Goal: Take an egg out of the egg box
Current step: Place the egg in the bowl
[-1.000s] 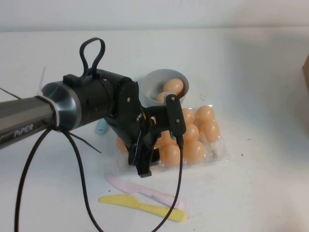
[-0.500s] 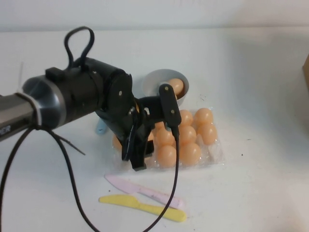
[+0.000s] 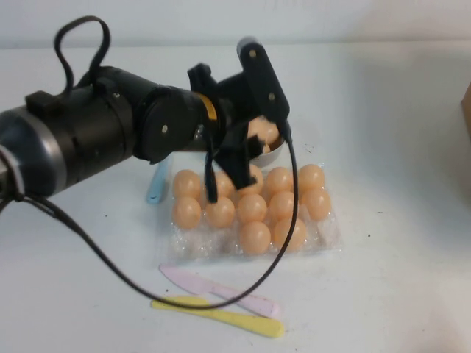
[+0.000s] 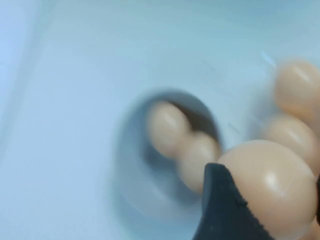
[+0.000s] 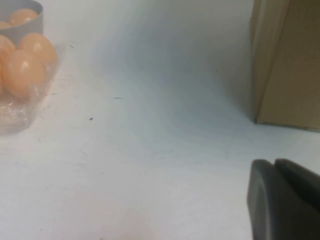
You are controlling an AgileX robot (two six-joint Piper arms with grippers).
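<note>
Left gripper [image 3: 228, 163] clamps an egg [image 4: 270, 187] above the egg box [image 3: 327, 235].
Right gripper [image 5: 285, 200] sits closed and empty, right of that box.

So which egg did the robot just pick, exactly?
Find the clear egg box mid-table, then the grey bowl behind it. The egg hangs between them in the left gripper: the only egg in the air. The right gripper is parked near a cardboard box.
</note>
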